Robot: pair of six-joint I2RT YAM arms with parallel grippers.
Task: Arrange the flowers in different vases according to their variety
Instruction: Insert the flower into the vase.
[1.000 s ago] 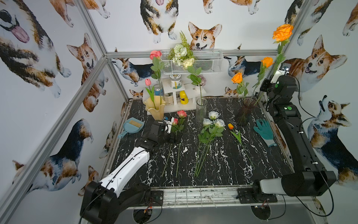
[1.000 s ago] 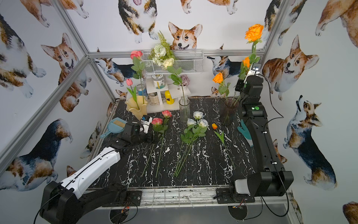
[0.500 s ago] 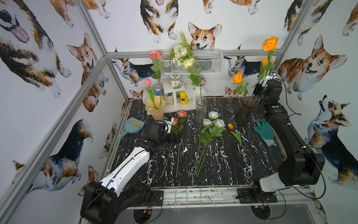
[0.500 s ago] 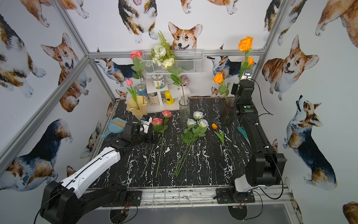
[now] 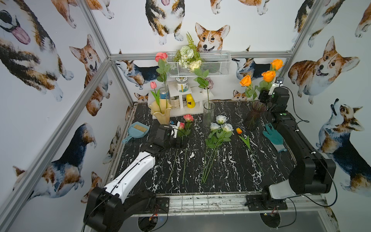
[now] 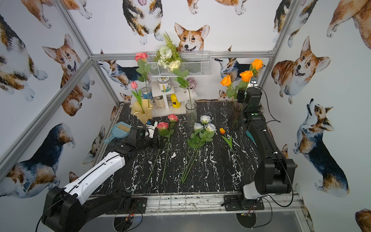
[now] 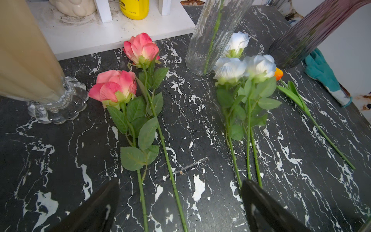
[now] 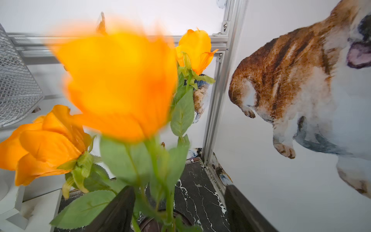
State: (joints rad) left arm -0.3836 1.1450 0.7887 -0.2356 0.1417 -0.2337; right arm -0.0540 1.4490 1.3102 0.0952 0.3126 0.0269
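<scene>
roses (image 5: 268, 76) in rightmost vase (image 5: 254, 116), tulip (image 5: 239, 130) lying on table (image 5: 230, 176) beside it

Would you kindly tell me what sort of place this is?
Probably a staged robot test cell, not a real florist's: an aluminium frame with corgi-print walls encloses a marble-patterned table, and a white left arm and black right arm are mounted at its front edge.

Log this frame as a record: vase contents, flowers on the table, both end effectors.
yellow vase: standing pink rose, pink tulip
clear vase: cream rose
purple vase: three orange roses
table: two loose pink roses, three white roses, orange tulip
left end effector: open, over the loose pink stems
right end effector: open, beside the orange stems
</scene>
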